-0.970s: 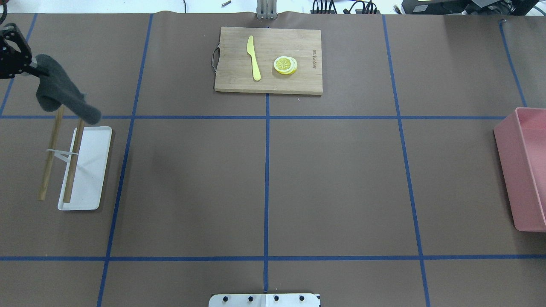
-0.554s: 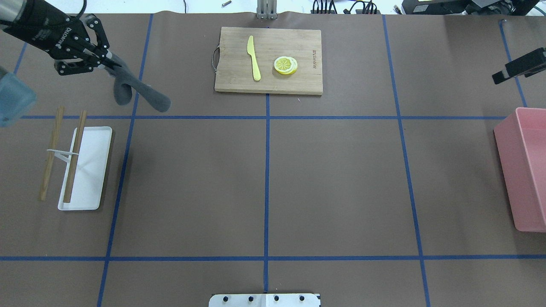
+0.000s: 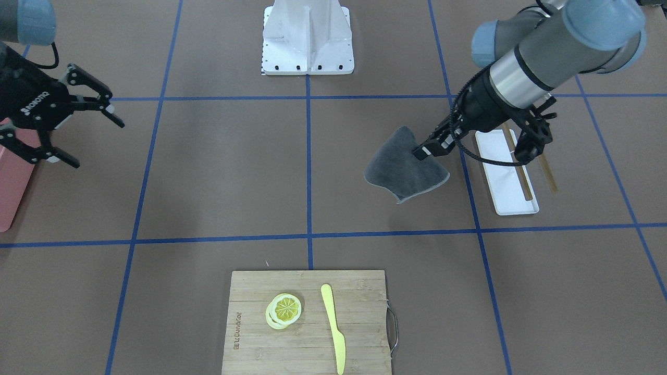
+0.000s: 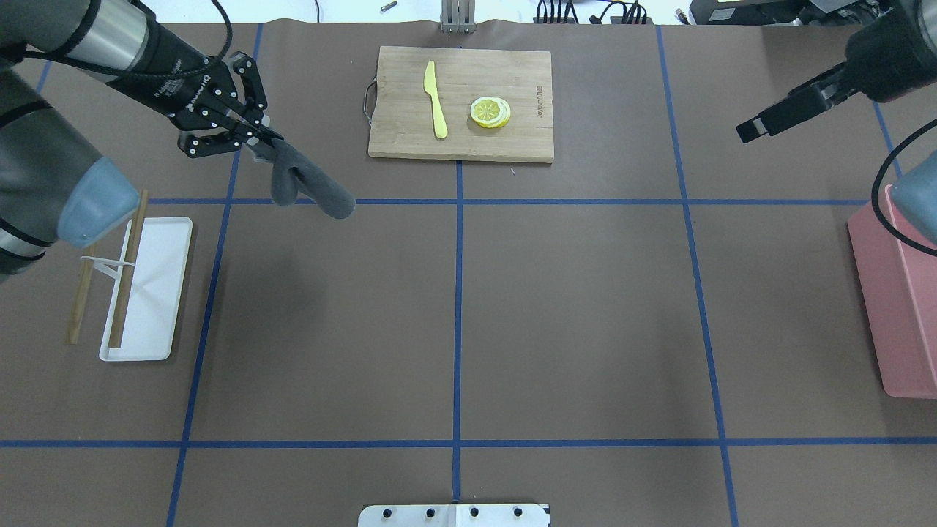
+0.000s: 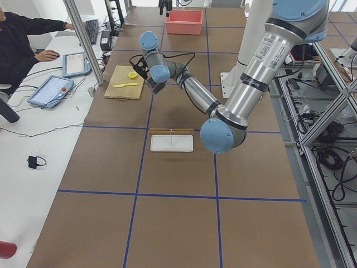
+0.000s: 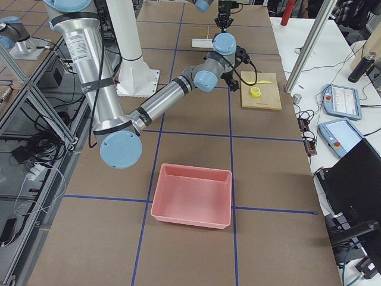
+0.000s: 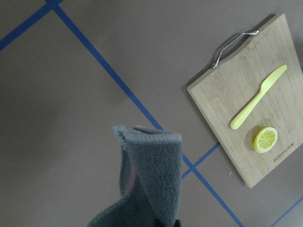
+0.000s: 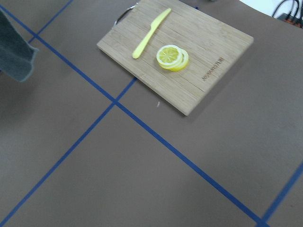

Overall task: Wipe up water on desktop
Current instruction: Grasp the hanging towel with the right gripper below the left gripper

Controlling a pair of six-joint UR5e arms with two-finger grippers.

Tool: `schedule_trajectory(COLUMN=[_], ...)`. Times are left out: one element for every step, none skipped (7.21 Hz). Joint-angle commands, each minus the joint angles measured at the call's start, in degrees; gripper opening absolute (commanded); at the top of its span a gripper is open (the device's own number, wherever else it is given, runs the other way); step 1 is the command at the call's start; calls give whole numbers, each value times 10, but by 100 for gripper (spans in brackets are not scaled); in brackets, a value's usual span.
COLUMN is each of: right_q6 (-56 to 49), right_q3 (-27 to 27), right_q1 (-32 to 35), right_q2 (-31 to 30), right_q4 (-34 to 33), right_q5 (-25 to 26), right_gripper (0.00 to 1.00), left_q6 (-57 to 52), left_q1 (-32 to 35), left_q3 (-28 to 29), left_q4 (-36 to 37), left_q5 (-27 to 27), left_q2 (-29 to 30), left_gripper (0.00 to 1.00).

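Evidently the left gripper (image 4: pixel 265 140) pinches one corner of the grey cloth (image 4: pixel 311 187) so the rest dangles free beneath it, above the brown desktop (image 4: pixel 571 307), ready to be lowered for wiping; the right gripper (image 3: pixel 98 145) hangs spread and empty, well apart.

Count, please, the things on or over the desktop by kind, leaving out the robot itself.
Cloth: 1
Board: 1
Knife: 1
Lemon stack: 1
Tray: 1
Sticks: 2
Bin: 1
Total: 8
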State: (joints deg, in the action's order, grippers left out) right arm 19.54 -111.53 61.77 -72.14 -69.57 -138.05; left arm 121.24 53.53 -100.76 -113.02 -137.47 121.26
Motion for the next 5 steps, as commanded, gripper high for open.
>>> schedule_trajectory(right_q6=[62, 69, 89, 93, 102], right_q3=[-2, 2, 1, 1, 2], right_q1=[-110, -180, -237, -284, -316], right_q2=[27, 29, 30, 31, 32], right_q4=[85, 141, 155, 179, 188], right_q5=[88, 170, 229, 284, 324], right_gripper=[100, 100, 100, 100, 100], left_q6=[51, 58, 70, 80, 100], left_q1=[-50, -61, -64, -73, -85], left_q3=[4, 6, 13, 34, 56], left_q4=[2, 3, 3, 3, 2], left_q5=[21, 26, 26, 26, 26], left_q2=[33, 43, 54, 78, 104], left_gripper=[0, 0, 0, 0, 0])
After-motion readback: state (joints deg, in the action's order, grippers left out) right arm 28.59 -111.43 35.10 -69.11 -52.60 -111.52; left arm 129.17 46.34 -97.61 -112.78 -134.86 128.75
